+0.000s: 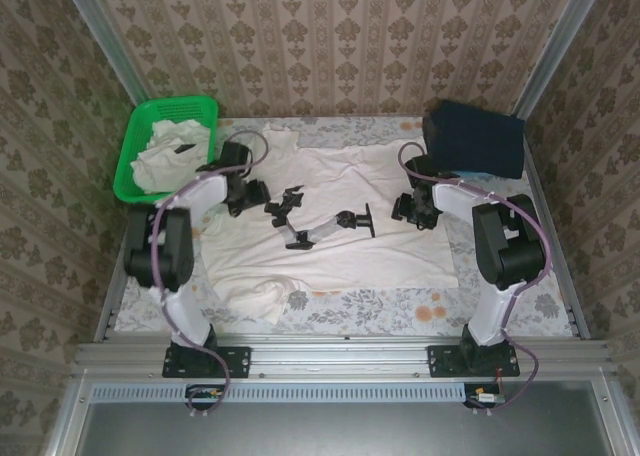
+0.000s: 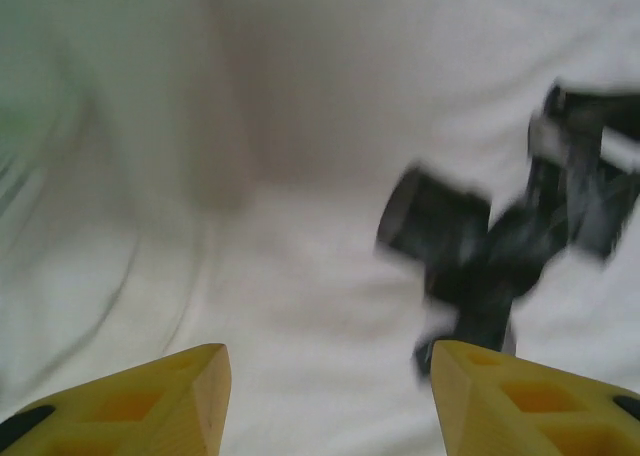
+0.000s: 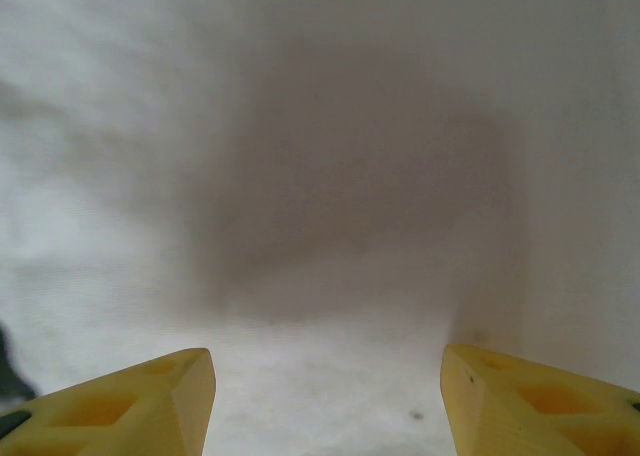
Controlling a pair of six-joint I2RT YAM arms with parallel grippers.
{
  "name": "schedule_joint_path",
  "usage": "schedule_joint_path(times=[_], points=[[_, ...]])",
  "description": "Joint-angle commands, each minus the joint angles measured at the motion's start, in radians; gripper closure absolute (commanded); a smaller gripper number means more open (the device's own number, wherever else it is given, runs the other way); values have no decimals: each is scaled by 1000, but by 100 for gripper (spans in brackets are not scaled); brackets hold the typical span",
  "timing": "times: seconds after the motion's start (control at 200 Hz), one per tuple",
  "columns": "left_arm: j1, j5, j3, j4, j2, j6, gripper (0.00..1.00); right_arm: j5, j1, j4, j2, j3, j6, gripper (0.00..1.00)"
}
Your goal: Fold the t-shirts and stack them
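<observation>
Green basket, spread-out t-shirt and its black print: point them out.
green basket (image 1: 180, 106), top view, far wall.
spread-out t-shirt (image 1: 400, 256), top view, bare cloth, right side.
black print (image 1: 350, 220), top view, right piece.

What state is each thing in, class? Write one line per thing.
Spread t-shirt: lying open on the table, unfolded, near-left corner bunched.
Basket t-shirts: crumpled, unfolded.
Green basket: upright, holding shirts.
Left gripper: open, empty, close above white cloth.
Right gripper: open, empty, close above white cloth.
</observation>
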Motion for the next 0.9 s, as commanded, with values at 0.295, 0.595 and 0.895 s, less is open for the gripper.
schedule_joint_path(times=[0.295, 0.595, 0.895], points=[[71, -24, 575, -186, 481, 32, 48, 59, -29, -45, -96, -136, 53, 37], [107, -27, 359, -105, 326, 28, 47, 17, -38, -46, -141, -147, 50, 36], [4, -67, 617, -157, 388, 108, 36, 23, 4, -78, -61, 124, 5, 36]])
